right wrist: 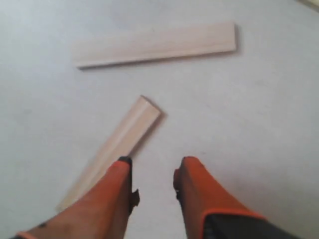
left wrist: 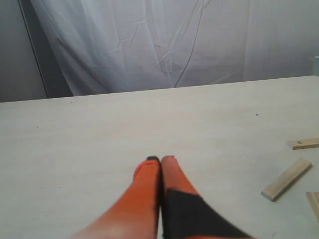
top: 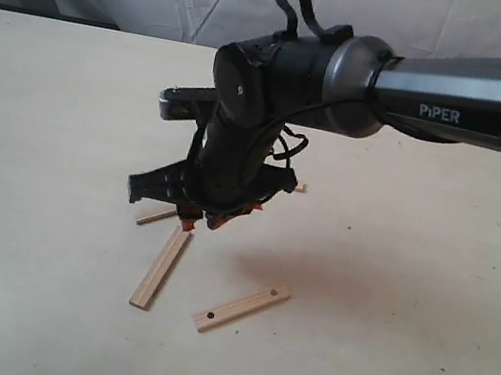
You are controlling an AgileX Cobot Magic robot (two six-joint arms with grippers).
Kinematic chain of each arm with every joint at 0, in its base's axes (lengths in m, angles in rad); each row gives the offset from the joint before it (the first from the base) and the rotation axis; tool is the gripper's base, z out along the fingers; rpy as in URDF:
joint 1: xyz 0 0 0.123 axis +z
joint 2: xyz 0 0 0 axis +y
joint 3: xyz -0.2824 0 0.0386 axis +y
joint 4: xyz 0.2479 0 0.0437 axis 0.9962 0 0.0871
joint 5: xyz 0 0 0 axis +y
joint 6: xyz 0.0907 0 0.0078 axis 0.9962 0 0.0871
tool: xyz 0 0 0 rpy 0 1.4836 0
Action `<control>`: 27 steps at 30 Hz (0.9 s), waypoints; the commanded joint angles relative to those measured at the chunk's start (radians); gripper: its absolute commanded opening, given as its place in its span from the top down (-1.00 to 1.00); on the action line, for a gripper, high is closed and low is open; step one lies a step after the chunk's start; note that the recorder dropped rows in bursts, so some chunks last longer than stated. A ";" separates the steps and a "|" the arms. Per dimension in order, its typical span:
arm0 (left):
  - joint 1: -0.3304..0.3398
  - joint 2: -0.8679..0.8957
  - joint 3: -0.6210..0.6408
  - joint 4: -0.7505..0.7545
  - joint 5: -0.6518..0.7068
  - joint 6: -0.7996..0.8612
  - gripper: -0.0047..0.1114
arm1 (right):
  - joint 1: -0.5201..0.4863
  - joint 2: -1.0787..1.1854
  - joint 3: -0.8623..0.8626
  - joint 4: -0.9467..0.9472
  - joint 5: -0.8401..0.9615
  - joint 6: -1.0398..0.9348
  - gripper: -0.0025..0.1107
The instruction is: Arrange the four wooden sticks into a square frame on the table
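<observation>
Hovering orange-tipped right gripper (right wrist: pixel 152 169) just over thin pale wooden stick (right wrist: pixel 124 132), jaws spread, probably for a grab; left gripper (left wrist: pixel 160 160) well away, pressed together.

Loads of room tbh: the wide pale cream surface (top: pixel 37 131) is bare down the left and across the right of the exterior view. The middle's the tight spot, where the dark grey right arm (top: pixel 441 95) hangs low, its end effector (top: pixel 196 222) right over one end of the plain pale wooden stick (top: pixel 159 273), with a short pale stick end (top: pixel 156 217) and a tiny stick tip (top: pixel 300 188) poking out from behind it. The pale wooden stick with dark holes (top: pixel 241 308) lies clear in front, with a gap to the plain one.
</observation>
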 commanded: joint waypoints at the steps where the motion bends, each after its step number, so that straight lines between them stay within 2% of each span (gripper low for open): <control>1: 0.001 -0.004 0.004 0.002 -0.012 -0.002 0.92 | 0.021 0.032 -0.003 0.058 -0.048 0.111 0.37; 12: 0.001 -0.004 0.004 0.002 -0.012 -0.002 0.92 | 0.079 0.098 -0.003 0.014 -0.097 0.293 0.37; 27: 0.001 -0.004 0.004 0.002 -0.012 -0.002 0.92 | 0.081 0.139 -0.003 -0.023 -0.106 0.414 0.37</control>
